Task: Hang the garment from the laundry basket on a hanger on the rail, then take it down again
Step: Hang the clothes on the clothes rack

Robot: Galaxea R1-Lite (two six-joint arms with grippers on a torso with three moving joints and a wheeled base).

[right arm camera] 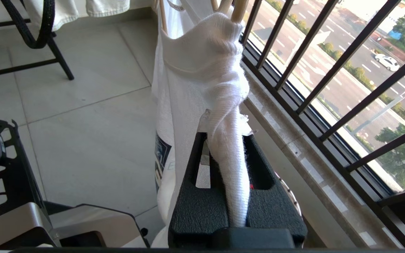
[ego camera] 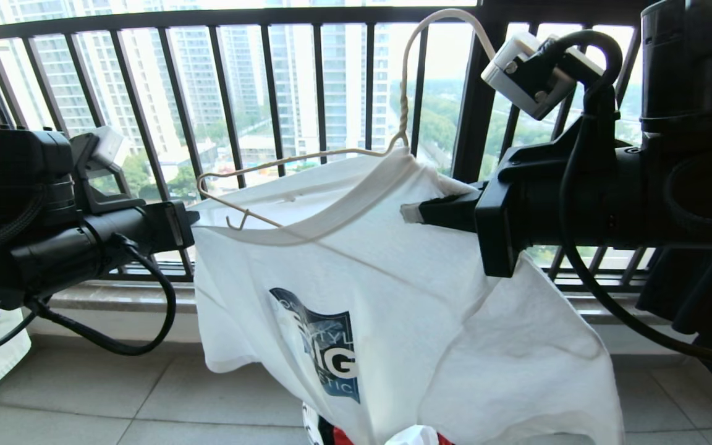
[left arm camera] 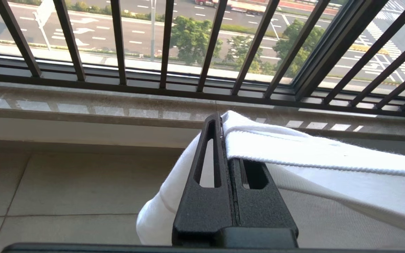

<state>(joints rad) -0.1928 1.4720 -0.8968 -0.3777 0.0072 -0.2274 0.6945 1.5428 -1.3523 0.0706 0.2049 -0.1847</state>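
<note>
Both arms level, left end effector (left arm camera: 225, 140) and right end effector (right arm camera: 225, 140) clamping garment (ego camera: 393, 296)

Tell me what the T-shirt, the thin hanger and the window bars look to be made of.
T-shirt: soft white knit, probably cotton; ribbed collar, drapes in folds.
Hanger: thin cream-coated wire, judging by its twisted neck and bent end hook.
Window bars: likely dark painted metal; slim, rigid, faint sheen.

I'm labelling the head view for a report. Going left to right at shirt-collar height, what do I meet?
Left claw → bare end of the cream-white wire hanger → collar of the white T-shirt → right claw shut on the shirt's other shoulder.
</note>
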